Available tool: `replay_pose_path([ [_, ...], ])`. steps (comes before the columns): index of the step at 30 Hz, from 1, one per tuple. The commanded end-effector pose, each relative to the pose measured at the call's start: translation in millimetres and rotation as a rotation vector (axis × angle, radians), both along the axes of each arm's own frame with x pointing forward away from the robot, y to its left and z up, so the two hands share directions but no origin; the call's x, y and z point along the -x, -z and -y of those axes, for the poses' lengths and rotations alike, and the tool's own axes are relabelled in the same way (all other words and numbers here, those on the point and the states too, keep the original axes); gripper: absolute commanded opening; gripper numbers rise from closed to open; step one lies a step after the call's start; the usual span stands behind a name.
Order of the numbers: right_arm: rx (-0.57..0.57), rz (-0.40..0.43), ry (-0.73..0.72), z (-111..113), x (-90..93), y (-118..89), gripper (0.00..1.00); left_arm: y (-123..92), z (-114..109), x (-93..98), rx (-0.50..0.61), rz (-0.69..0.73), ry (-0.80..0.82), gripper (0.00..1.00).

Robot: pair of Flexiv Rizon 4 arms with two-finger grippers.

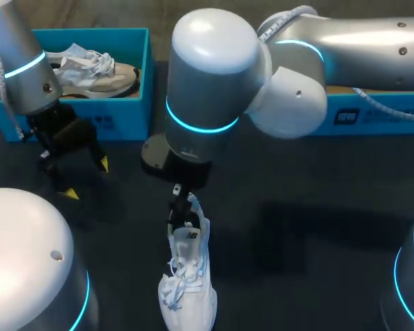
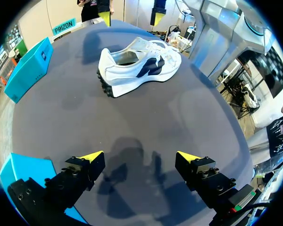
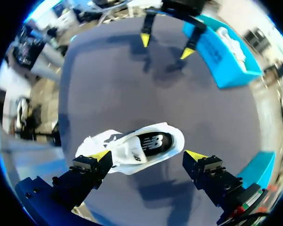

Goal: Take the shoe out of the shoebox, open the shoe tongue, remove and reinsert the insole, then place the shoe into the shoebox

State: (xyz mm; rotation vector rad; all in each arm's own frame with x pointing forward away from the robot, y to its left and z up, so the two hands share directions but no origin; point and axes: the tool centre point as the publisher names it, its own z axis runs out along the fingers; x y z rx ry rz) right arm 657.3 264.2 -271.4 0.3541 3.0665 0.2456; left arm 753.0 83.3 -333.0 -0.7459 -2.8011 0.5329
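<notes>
A white shoe (image 1: 188,279) with a navy side mark stands on its sole on the dark table, near the front middle. My right gripper (image 1: 182,209) hangs just over its heel. In the right wrist view the right gripper (image 3: 148,154) is open, its fingers wide either side of the shoe (image 3: 132,147), whose dark insole (image 3: 153,142) shows through the opening. My left gripper (image 1: 87,179) is open over bare table in front of the blue shoebox (image 1: 143,83). The left wrist view shows the left gripper (image 2: 140,156) holding nothing, with the shoe (image 2: 139,66) well ahead of it.
Inside the blue shoebox at the back left lies another beige and white shoe (image 1: 96,72). A second blue box (image 1: 372,114) stands at the back right, partly under my right arm. Bare table separates the two grippers.
</notes>
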Motion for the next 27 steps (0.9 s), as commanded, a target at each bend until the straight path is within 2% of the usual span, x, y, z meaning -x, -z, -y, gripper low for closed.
replay_pose_path([
  [1,0.071,-0.033,-0.207,-10.8,-15.5,12.0,1.00,-0.4,-0.5,0.6,-0.002,0.001,0.000,1.00],
  [12,0.082,0.041,-0.230,-5.3,-41.6,33.1,1.00,-0.4,-0.5,0.6,-0.002,0.001,0.000,1.00],
  [16,0.077,0.049,-0.233,-2.4,-53.3,45.4,1.00,-0.4,-0.5,0.6,-0.002,0.001,0.000,1.00],
  [27,0.086,0.079,-0.255,3.9,-70.9,74.4,1.00,-0.4,-0.5,0.6,-0.002,0.001,0.000,1.00],
])
